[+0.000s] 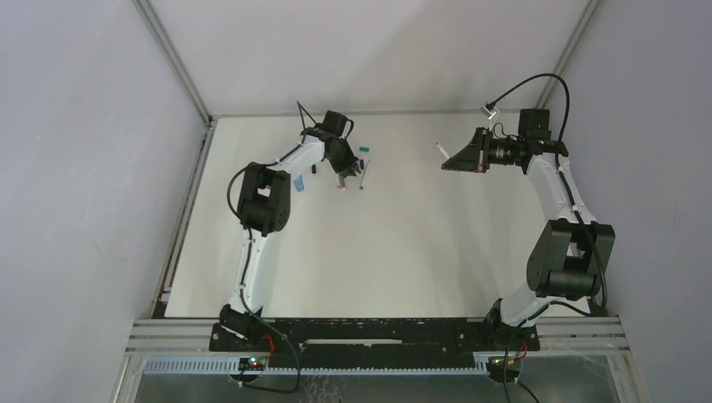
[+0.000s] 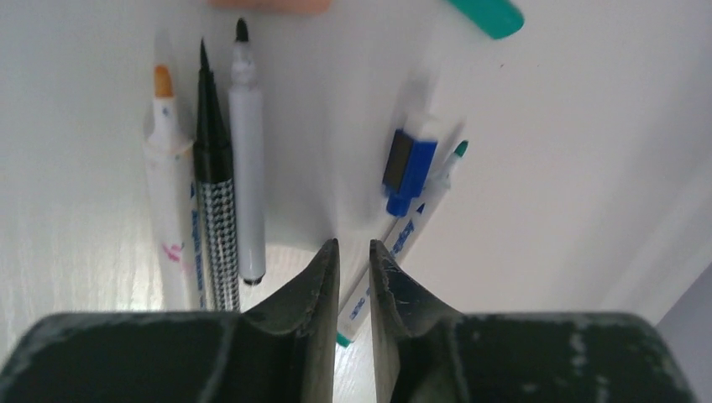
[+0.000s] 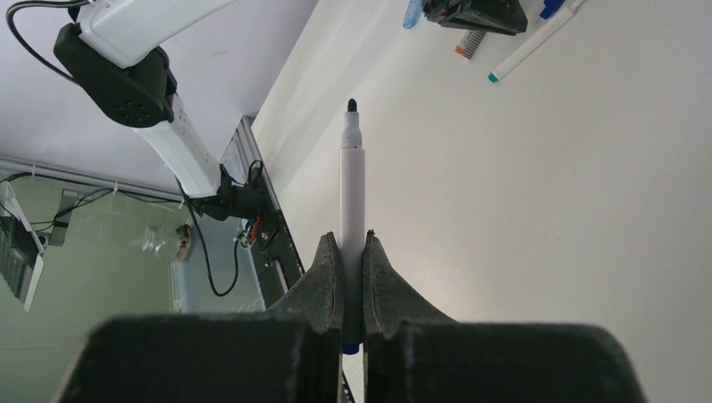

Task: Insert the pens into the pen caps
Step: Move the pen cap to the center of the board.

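Right hand (image 3: 352,242) grips white pen (image 3: 352,185); teal-tipped pen (image 2: 405,239) blue lettering illegible.

The left gripper (image 1: 342,174) hangs over the white table (image 1: 403,252) at about 11 o'clock from its middle, right at a small cluster of pens (image 1: 362,174). A teal cap (image 1: 364,148) lies at 1 o'clock from that gripper and a light-blue pen (image 1: 300,183) at 9 o'clock. At 2 o'clock from the table's middle, the right gripper (image 1: 449,163) holds a white pen (image 1: 439,149) that points toward 11 o'clock.
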Robot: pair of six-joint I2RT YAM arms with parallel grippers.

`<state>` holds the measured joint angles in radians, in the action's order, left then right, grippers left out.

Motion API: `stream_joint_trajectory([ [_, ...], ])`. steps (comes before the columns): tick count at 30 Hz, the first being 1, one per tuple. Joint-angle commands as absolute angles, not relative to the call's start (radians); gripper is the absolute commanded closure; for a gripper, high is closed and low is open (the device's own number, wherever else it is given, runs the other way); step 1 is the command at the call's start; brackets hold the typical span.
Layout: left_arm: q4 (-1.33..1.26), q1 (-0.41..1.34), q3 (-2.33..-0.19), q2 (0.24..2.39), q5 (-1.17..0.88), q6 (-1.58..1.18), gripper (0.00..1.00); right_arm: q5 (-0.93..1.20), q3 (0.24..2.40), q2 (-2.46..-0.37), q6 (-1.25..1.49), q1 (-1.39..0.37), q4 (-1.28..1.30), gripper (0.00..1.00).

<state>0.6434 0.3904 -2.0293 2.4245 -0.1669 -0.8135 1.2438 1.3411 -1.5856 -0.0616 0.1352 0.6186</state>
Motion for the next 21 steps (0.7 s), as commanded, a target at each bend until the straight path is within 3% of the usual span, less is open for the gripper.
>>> stream_joint_trajectory([
  [1,0.620,0.382,-1.967,2.306,-0.086,-0.782,0.75,1.272,1.339,-1.546,-0.059,0.138,0.609,1.00],
  [6,0.565,0.359,-2.014,2.315,-0.121,-0.795,0.72,1.274,1.339,-1.547,-0.059,0.135,0.609,1.00],
  [12,0.550,0.347,-2.140,2.404,-0.184,-0.798,0.58,1.273,1.339,-1.546,-0.061,0.135,0.609,1.00],
  [21,0.552,0.345,-2.227,2.495,-0.240,-0.844,0.59,1.272,1.339,-1.552,-0.061,0.143,0.609,1.00],
])
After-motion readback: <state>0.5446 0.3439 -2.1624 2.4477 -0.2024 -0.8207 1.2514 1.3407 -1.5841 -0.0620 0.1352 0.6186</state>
